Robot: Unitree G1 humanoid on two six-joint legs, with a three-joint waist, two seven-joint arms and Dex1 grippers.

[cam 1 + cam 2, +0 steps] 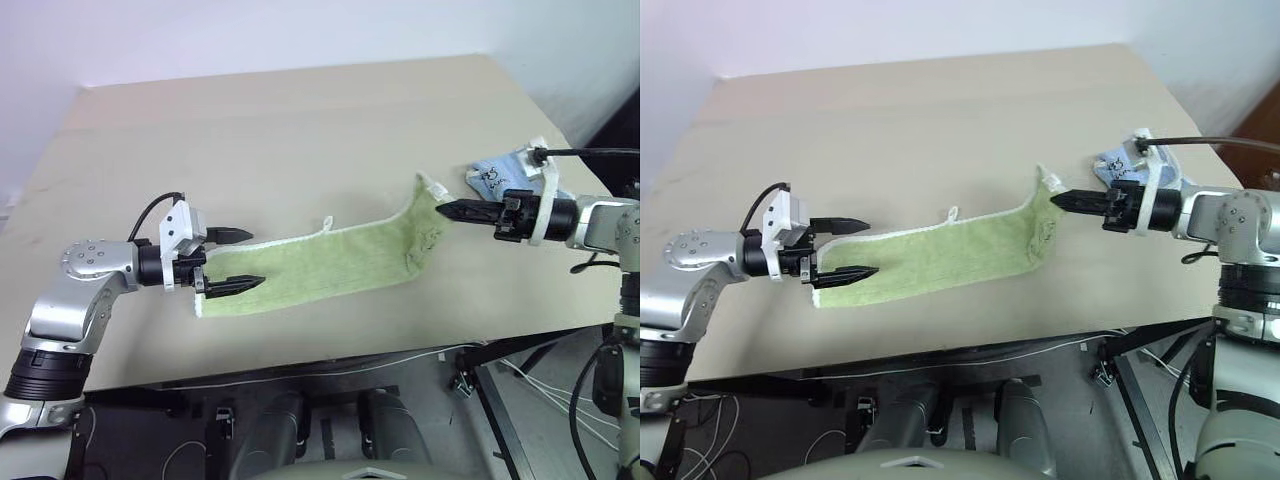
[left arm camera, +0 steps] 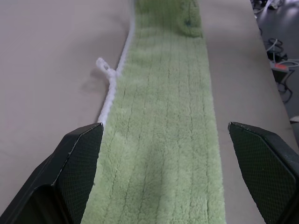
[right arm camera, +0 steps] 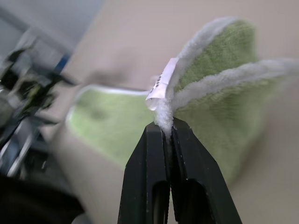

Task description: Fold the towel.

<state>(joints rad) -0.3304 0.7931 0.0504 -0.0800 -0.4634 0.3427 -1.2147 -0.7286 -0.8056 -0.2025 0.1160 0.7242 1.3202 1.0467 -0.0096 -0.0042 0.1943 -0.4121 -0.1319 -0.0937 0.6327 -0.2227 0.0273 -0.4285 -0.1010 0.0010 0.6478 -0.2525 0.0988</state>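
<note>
Now the towel [image 1: 320, 265], a long yellow-green strip with white corded edging, lies stretched across the near part of the tan counter [image 1: 250, 130]. The right gripper [image 1: 447, 210] has its jaws pressed together on the towel's right end, pinching the white edging beside a small label and holding that end up off the counter. The left gripper [image 1: 240, 260] hovers over the towel's left end, jaws spread wide, one finger on either side of the strip. A small white loop [image 2: 105, 67] sticks out from the far edge. A light blue cloth [image 1: 500, 175] sits just behind the right gripper.
</note>
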